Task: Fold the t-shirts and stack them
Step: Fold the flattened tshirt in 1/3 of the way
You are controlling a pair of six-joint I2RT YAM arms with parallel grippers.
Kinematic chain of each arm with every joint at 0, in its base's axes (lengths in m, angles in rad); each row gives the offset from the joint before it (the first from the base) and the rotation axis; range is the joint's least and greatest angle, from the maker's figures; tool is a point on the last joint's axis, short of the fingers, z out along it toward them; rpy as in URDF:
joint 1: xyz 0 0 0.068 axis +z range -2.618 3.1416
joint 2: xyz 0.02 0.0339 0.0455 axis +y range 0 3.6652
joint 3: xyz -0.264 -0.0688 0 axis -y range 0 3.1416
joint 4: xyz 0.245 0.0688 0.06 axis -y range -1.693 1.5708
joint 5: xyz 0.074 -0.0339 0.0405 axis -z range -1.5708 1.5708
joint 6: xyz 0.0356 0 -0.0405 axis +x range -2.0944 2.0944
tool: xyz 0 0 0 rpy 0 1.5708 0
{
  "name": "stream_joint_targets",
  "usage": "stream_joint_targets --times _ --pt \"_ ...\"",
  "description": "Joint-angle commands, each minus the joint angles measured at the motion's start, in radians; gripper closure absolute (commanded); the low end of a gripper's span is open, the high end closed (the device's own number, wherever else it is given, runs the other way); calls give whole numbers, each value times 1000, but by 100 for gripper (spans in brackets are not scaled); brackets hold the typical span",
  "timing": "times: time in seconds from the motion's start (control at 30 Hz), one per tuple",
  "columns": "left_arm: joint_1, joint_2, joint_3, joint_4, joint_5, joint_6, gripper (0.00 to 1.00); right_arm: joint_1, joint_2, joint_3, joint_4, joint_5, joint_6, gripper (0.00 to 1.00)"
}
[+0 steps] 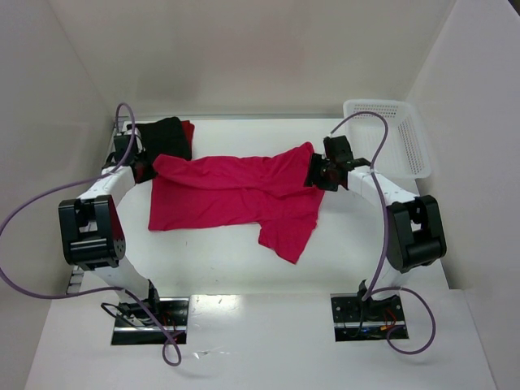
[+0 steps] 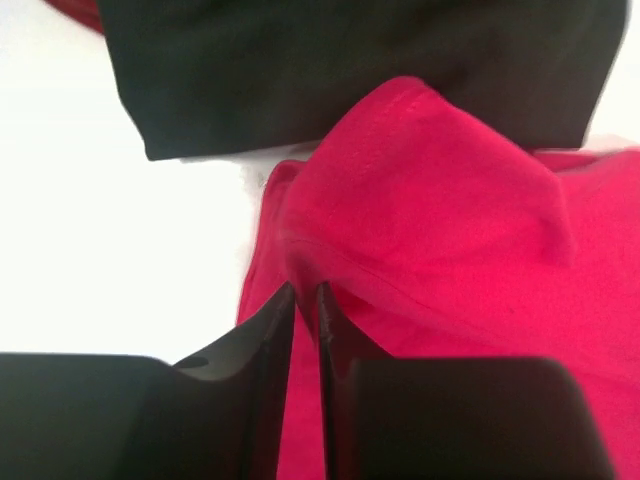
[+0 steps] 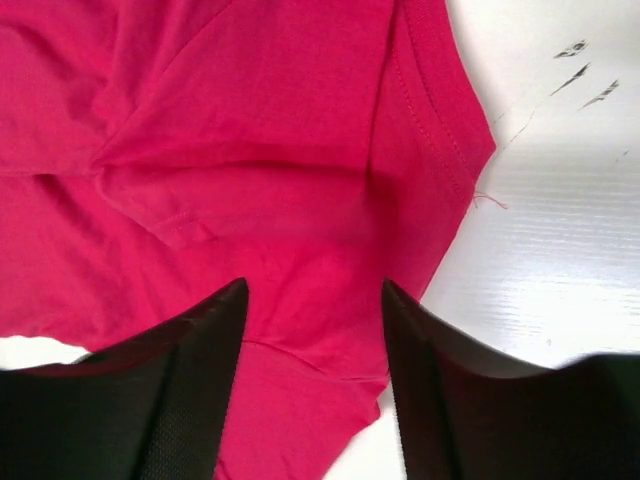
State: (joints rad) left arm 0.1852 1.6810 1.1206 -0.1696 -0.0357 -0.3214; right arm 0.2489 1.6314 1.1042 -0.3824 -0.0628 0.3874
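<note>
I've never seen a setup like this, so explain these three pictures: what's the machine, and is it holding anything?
Two robot arms stand on a table. The wide picture looks down from above; each close-up comes from a wrist camera. A crimson-pink t-shirt lies spread between the arms. A folded black t-shirt lies far left, a darker red t-shirt peeking out beside it. A white basket stands far right. The right gripper is open over the pink cloth, holding nothing. The left gripper has jaws nearly together at the shirt's edge; whether they pinch cloth is unclear.
</note>
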Motion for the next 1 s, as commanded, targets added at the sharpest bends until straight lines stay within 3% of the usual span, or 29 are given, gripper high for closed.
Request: stream_joint_targets --times 0.0,0.03,0.07,0.1,0.13,0.23,0.37,0.6,0.73,0.83,0.97 --pt "8 3 48 -24 -26 -10 73 1 7 40 20 44 -16 27" --pt "8 -7 48 -24 -26 -10 64 1 -4 63 20 53 -16 22" --pt "8 -7 60 -24 -26 -10 64 1 -4 80 20 54 -16 18" --pt "8 -7 70 -15 -26 -10 57 1 -4 98 20 54 -16 14" --pt "8 -7 97 -15 -26 -10 46 1 -4 117 20 54 -16 0" --pt "8 -7 158 -40 -26 2 30 -8 27 198 39 63 -16 0" --pt "8 -29 179 -21 -15 14 18 -19 97 299 80 72 -31 0" --pt "8 68 234 44 101 10 13 -40 335 463 45 126 -51 0" --pt "8 59 179 75 151 31 13 -40 389 493 44 126 -67 0" --pt "8 34 179 -17 224 57 11 -40 363 491 -28 116 -78 3" --pt "-13 -62 127 -141 212 -5 11 -40 230 389 -64 126 -65 4"
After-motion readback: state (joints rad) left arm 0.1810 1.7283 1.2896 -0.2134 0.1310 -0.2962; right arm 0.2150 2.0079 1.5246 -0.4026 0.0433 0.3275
